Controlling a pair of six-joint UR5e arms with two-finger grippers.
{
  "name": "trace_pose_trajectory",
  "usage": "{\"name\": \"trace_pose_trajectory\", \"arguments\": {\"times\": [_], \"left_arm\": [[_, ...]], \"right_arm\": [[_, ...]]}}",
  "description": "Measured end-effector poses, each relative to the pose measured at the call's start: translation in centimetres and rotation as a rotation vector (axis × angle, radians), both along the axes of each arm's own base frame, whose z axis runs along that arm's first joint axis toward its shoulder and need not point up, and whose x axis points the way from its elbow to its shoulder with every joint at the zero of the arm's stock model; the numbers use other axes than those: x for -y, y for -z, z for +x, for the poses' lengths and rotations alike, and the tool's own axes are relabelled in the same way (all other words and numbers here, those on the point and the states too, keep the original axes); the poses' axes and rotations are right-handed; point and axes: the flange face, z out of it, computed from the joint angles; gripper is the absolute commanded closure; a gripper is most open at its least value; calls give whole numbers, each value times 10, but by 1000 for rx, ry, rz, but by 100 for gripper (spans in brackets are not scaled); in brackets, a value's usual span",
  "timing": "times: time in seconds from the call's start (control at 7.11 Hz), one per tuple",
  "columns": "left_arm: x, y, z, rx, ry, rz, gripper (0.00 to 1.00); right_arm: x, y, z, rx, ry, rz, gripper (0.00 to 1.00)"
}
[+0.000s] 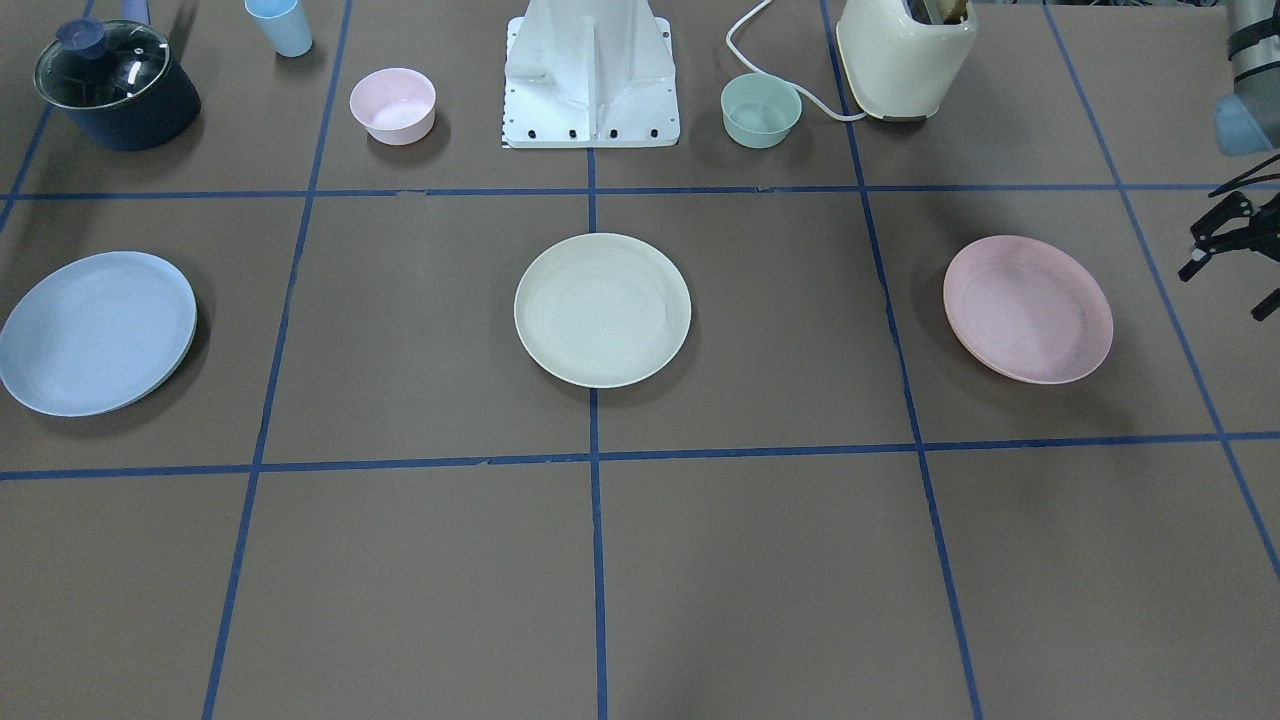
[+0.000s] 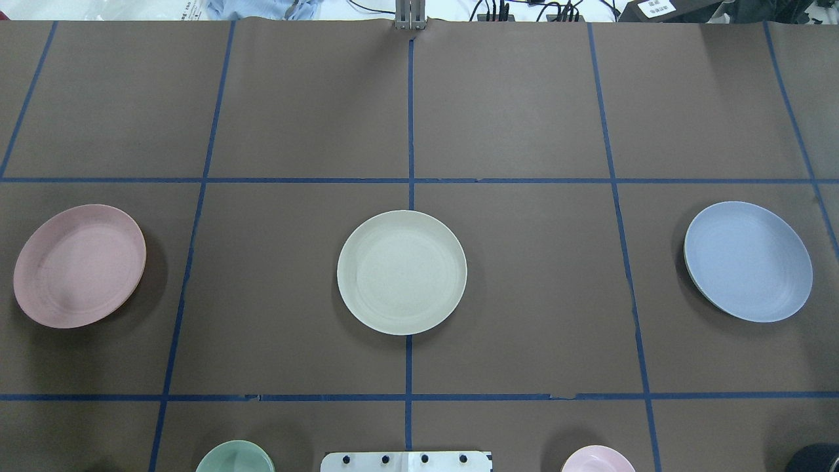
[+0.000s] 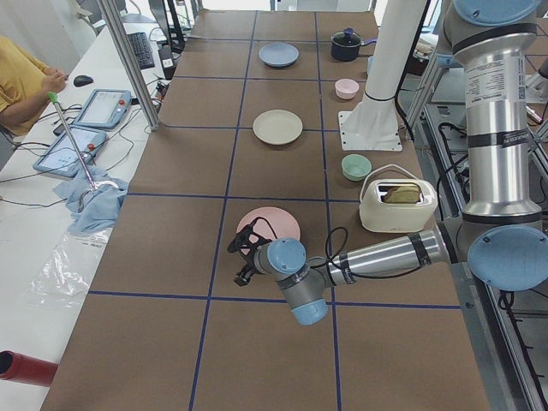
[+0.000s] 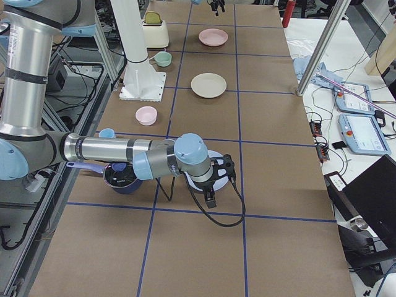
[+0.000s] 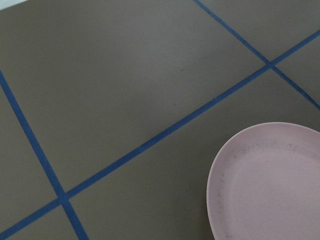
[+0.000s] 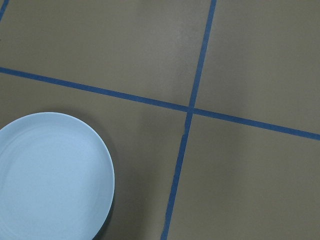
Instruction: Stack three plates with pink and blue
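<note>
**Plates set out, nothing stacked:** three plates lie in a row, well apart, on the brown surface [image 1: 760,560] with its blue tape grid. The cream plate [image 1: 602,310] sits at centre, the pink plate [image 1: 1028,308] on the robot's left and the blue plate [image 1: 97,333] on its right.

The task appears to be at its opening step, with each arm stationed by its own plate and nothing lifted. The left tool [image 1: 1228,285] hangs just beyond the pink plate's outer edge, its fingers apart and empty. The right tool [image 4: 218,180] hovers at the blue plate, and though only a side camera shows it, its fingers are apart. Each wrist camera sees part of a plate and bare surface, no fingers.

On this reading, the next move calls for a tool to drop onto a plate's thin rim and pinch it. It would then lift the plate level and carry it across to the cream plate, setting it down centred — a shallow, smooth lip that could slip if gripped too lightly.

No brand or writing shows on any plate. A white label [image 2: 659,8] at the far edge of the overhead view carries print too small to read.
</note>
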Motion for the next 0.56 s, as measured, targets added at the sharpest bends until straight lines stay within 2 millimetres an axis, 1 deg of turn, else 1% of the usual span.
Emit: {"name": "trace_pose_trajectory", "arguments": {"times": [0.14, 0.28, 0.42, 0.56], "left_arm": [[-8, -7, 21, -35, 28, -29, 14], [-13, -9, 37, -54, 45, -52, 18], [-16, -9, 51, -70, 57, -76, 23], [-18, -9, 64, -82, 67, -96, 31]], "right_arm": [[-1, -1, 0, 0, 0, -2, 0], [-2, -2, 0, 0, 0, -5, 0], [-4, -3, 0, 1, 0, -6, 0], [-5, -3, 0, 1, 0, -8, 0]]}}
